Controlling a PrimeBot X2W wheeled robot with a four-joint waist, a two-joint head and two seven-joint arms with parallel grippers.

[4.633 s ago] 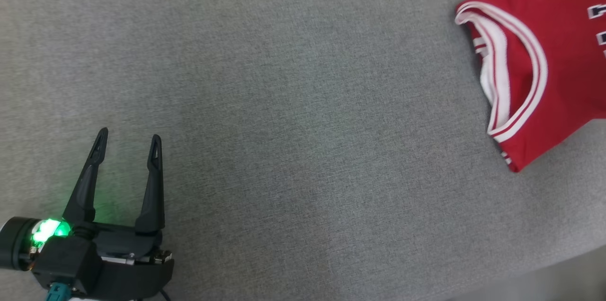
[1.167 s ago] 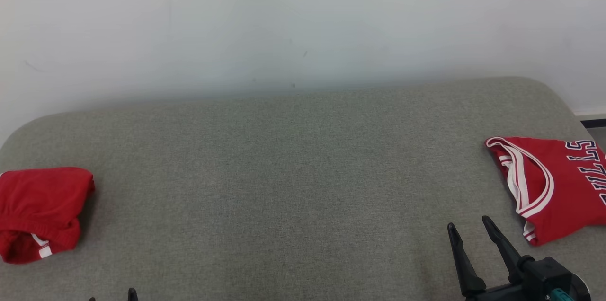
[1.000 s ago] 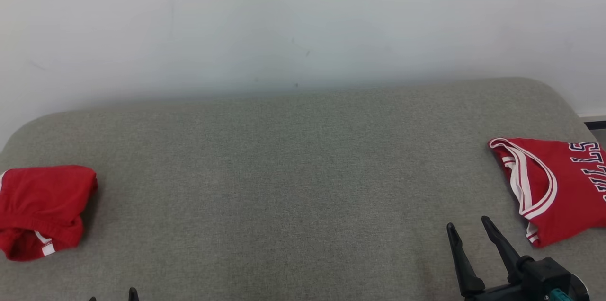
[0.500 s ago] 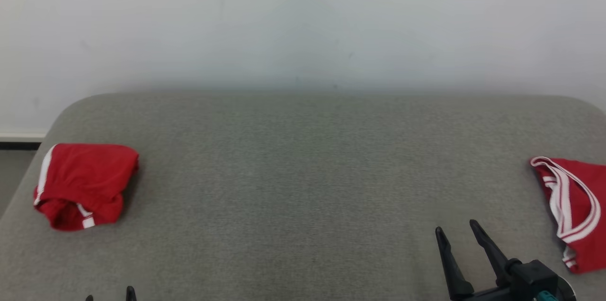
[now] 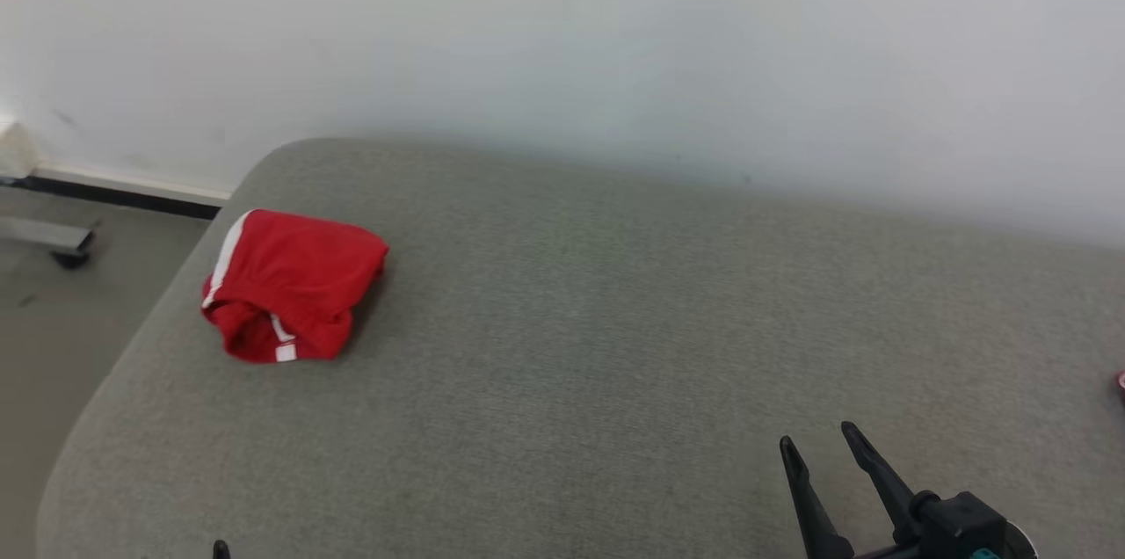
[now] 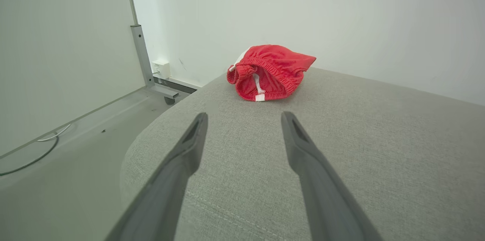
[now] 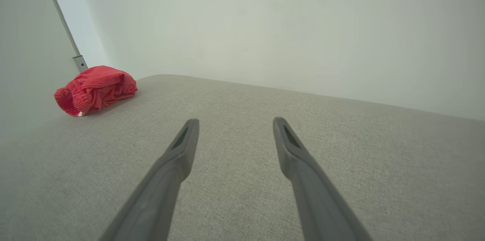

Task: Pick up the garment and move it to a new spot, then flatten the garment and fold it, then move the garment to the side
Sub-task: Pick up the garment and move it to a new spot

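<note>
In the head view the crumpled red fabric garment with white trim (image 5: 290, 286) sits at nine o'clock on the grey upholstered cushion (image 5: 615, 322), near its left end. The right gripper (image 5: 817, 438) at five o'clock is spread wide and empty, well apart from the garment. In the left wrist view the left gripper (image 6: 244, 116) is also wide and holds nothing, and the garment (image 6: 269, 72) lies at twelve o'clock, elastic waistband gaping toward the fingers. In the right wrist view it (image 7: 94, 89) lies at ten o'clock, bunched into a soft lump. Judging from this, nothing is done yet: the pick-up, flattening, folding and moving aside all remain.
</note>
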